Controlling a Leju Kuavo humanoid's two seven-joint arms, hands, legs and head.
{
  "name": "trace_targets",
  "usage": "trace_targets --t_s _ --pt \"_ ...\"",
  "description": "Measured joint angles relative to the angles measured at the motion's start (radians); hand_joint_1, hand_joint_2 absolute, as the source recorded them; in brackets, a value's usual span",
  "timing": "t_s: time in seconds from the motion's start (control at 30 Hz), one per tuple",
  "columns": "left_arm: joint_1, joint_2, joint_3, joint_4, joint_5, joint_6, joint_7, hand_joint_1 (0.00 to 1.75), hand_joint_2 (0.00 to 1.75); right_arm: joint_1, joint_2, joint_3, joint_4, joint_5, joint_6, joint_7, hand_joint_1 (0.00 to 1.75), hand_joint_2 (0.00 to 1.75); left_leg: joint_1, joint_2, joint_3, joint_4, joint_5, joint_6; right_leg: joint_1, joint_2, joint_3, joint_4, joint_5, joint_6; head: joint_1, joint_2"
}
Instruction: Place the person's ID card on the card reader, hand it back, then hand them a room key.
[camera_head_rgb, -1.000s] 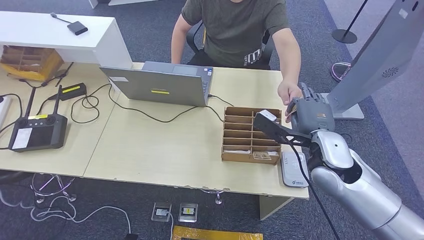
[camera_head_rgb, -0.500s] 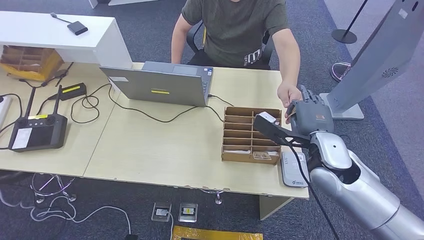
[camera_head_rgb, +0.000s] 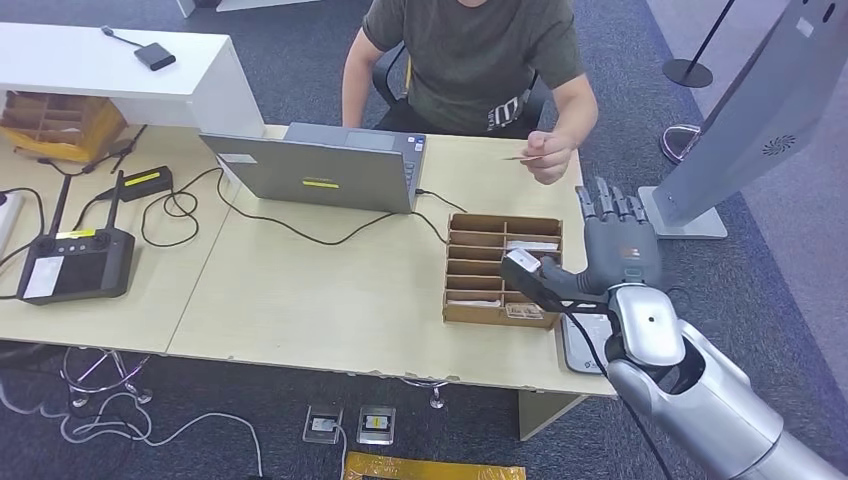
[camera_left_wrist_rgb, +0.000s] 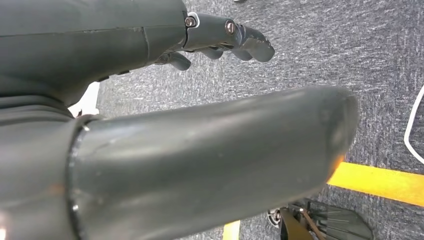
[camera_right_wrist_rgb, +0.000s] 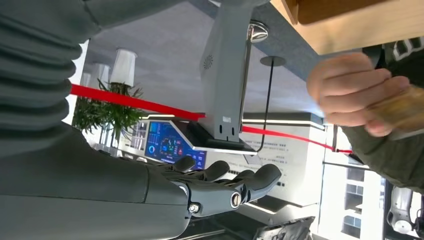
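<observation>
Right hand (camera_head_rgb: 618, 250) is raised above the table (camera_head_rgb: 330, 290) edge, fingers (camera_head_rgb: 607, 205) spread, holding nothing. ID card (camera_head_rgb: 523, 158) sits well apart, pinched in the person's hand (camera_head_rgb: 550, 160). Left hand (camera_left_wrist_rgb: 150, 40) hangs with loosely extended, empty fingers.

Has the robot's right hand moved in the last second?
Yes. The right hand has drawn back toward the robot, away from the person's hand, and now hovers open beside the wooden organizer, nearer the table's front edge.

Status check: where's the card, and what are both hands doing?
Right hand open, empty, over the table's right end. Left hand hanging empty above the floor. Card in the person's hand. Nothing in the way.
</observation>
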Motion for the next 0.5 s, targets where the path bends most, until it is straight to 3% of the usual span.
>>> trace_targets --t_s 0.2,0.23,0.37,0.47,0.5 --pt "0.002 0.0 0.0 0.0 0.0 0.004 0.0 0.0 0.0 0.046 -0.01 -0.009 -0.063 0.008 -0.016 0.004 0.0 0.0 0.0 0.001 0.0 0.0 0.0 0.0 0.0 0.001 0.0 0.0 0.0 0.0 0.0 0.0" --pt "0.002 0.0 0.0 0.0 0.001 0.006 -0.002 0.0 0.0 0.048 -0.013 -0.008 -0.073 0.007 -0.023 0.008 0.0 0.44 0.0 0.001 0.0 0.0 0.0 0.0 0.0 0.001 0.0 0.0 0.0 0.0 0.0 0.0" --pt "0.003 0.0 0.0 0.0 0.005 0.01 -0.014 0.0 0.0 0.049 -0.025 -0.006 -0.112 0.002 -0.078 0.028 0.0 0.44 0.0 0.001 0.001 0.0 0.0 0.0 0.0 0.001 0.0 0.0 0.0 0.0 0.0 0.0" --pt "0.003 0.0 0.0 0.0 0.007 0.01 -0.014 0.0 0.0 0.05 -0.035 -0.002 -0.143 -0.031 -0.067 0.031 0.0 1.75 0.0 0.001 0.001 0.0 0.0 0.0 0.0 0.001 0.0 0.0 0.0 0.0 0.0 0.0" --pt "0.003 0.0 0.0 0.0 0.008 0.009 -0.012 0.0 0.0 0.05 -0.039 0.001 -0.155 -0.043 -0.053 0.032 0.0 1.75 0.0 0.001 0.001 0.0 0.0 0.0 0.0 0.001 0.0 0.0 0.0 0.0 0.0 0.0"
